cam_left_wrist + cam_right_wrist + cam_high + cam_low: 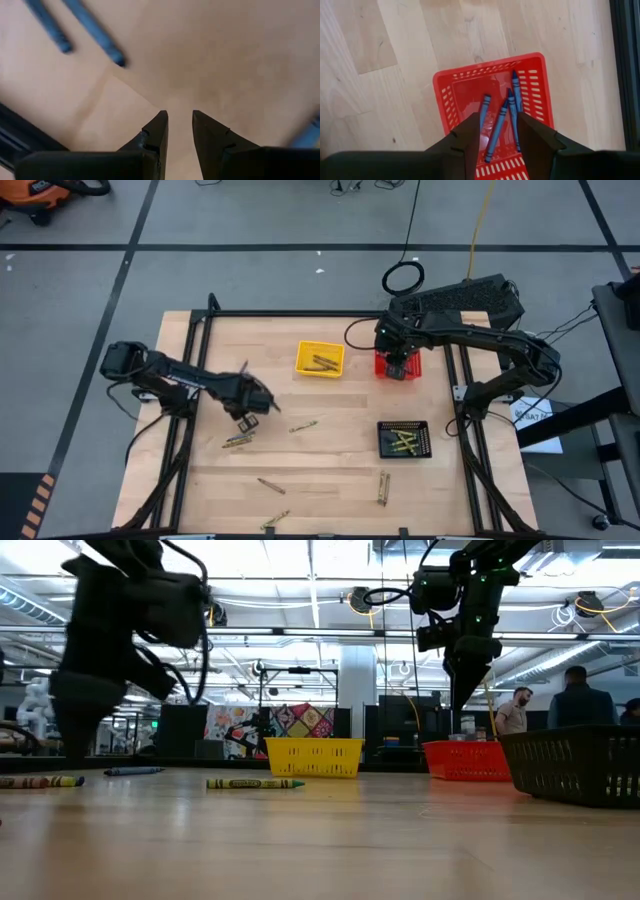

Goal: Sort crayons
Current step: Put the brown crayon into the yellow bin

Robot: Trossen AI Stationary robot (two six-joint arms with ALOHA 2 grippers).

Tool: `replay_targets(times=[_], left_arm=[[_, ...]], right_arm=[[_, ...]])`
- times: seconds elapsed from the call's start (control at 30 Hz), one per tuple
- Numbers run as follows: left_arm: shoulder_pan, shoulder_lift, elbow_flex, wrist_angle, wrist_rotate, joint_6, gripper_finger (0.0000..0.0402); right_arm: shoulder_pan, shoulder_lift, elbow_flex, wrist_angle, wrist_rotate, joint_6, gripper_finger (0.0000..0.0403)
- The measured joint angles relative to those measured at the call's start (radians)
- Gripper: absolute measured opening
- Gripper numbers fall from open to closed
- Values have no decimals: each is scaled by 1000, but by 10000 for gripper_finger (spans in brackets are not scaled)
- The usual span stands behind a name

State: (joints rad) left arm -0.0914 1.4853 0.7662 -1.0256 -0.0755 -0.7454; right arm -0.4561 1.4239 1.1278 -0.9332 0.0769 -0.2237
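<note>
Left wrist view showed my left pincer [177, 131] hanging low over the bare counter [225, 60], its jaws parted by a narrow gap with nothing between them. Two blue crayons [95, 32] lay ahead of the tips and off to one side, side by side, their long axes running slantwise to the line of my jaws; I judged I would have to shift toward them and turn the wrist before closing. From above, that pincer [248, 412] stood on the left half of the counter, just over a small cluster of crayons [238, 441], with others scattered nearer the front edge. My right pincer [494, 131] hovered over the red basket [445, 85], parted slightly wider and empty, above three blue crayons [512, 100] lying in it.
</note>
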Motion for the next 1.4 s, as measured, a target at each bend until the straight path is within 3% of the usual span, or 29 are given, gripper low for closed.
replay_targets(times=[0.4, 0.67, 1.4], left_arm=[[-297, 0, 0, 209, 148, -35, 81], [-416, 0, 0, 232, 153, -133, 81], [-439, 0, 0, 197, 67, -131, 81]], right_arm=[[0, 0, 0, 1, 0, -1, 116], [0, 0, 0, 17, 0, -1, 116], [0, 1, 0, 31, 0, -1, 116]])
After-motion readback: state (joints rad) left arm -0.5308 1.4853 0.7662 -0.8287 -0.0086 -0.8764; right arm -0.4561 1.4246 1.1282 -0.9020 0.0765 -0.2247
